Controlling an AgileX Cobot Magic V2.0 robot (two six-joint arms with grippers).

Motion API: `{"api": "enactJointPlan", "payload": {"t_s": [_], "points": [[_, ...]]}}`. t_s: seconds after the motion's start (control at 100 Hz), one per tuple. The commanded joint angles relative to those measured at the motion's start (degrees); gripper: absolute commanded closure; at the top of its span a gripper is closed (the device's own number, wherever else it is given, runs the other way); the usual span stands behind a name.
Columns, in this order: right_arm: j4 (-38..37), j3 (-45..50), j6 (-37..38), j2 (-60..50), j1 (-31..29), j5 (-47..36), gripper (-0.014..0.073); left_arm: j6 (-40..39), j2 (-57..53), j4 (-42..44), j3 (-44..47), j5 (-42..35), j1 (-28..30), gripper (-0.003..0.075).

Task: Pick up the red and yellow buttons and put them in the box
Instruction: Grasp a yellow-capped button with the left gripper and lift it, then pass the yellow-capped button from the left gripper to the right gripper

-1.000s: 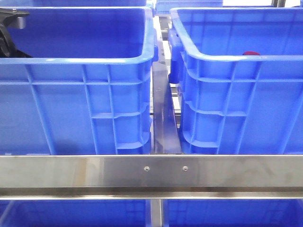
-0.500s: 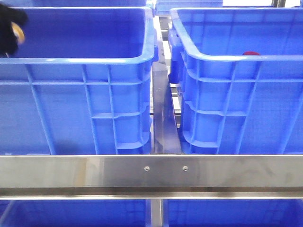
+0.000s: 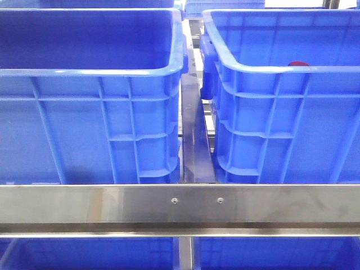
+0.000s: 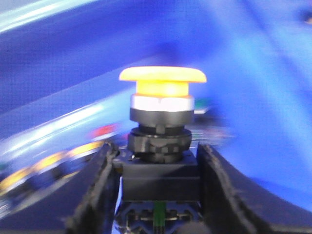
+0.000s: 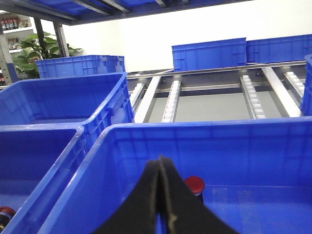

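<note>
My left gripper [image 4: 156,163] is shut on the black body of the yellow button [image 4: 162,75], whose orange-yellow cap stands upright above the fingers against blurred blue crate walls. In the front view neither arm shows. The red button [image 3: 298,63] peeks over the rim of the right blue box [image 3: 281,70]. In the right wrist view that red button [image 5: 195,185] sits on the box floor [image 5: 253,204] just behind my right gripper [image 5: 161,163], which is shut with nothing between its fingers.
A twin blue crate [image 3: 90,73] stands on the left, with another red-capped piece [image 5: 6,212] inside it. A steel rail [image 3: 180,205] crosses in front and a metal divider [image 3: 194,140] runs between the crates. Roller tracks [image 5: 253,97] and more crates [image 5: 209,56] lie beyond.
The left gripper with the yellow button rose at the far left of the left crate and has left the front view. The red button and both crates have not moved.
</note>
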Motion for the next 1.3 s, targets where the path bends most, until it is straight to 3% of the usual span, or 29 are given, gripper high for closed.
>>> {"api": "enactJointPlan", "payload": {"t_s": [0.0, 0.23, 0.39, 0.48, 0.68, 0.78, 0.89, 1.04, 1.29], "points": [[0.75, -1.44, -0.58, -0.1, -0.13, 0.47, 0.0662, 0.38, -2.58, -0.14, -1.7, -3.15, -6.01, 0.0739], [0.75, -1.44, -0.58, -0.1, -0.13, 0.47, 0.066, 0.61, -2.71, 0.7, -1.7, -3.27, -18.43, 0.0739], [0.75, -1.44, -0.58, -0.1, -0.13, 2.27, 0.0625, 0.61, -2.71, 1.16, -1.7, -3.47, -21.03, 0.0739], [0.75, -1.44, -0.58, -0.1, -0.13, 4.89, 0.0518, 0.61, -2.71, 1.16, -1.7, -3.47, -21.03, 0.0739], [2.61, -1.44, -0.58, -0.1, -0.13, 9.39, 0.0129, 0.61, -2.71, 1.16, -1.7, -3.47, -21.03, 0.0739], [5.87, -1.44, -0.58, -0.1, -0.13, 11.88, 0.0029, 0.61, -2.71, 1.16, -1.7, -3.47, -21.03, 0.0739], [12.4, -1.44, 0.63, 0.38, -0.13, 16.3, 0.0024, 0.61, -2.71, 1.16, -1.7, -3.47, -21.03, 0.0739], [20.48, -2.12, 5.06, 3.71, -0.13, 28.32, 0.0024, 0.61, -2.71, 1.16, -1.7, -3.47, -21.03, 0.0739], [20.54, -6.61, 17.04, 16.07, -0.13, 47.71, 0.0024, 0.61, -2.71, 1.16, -1.7, -3.47, -21.03, 0.0739]]}}
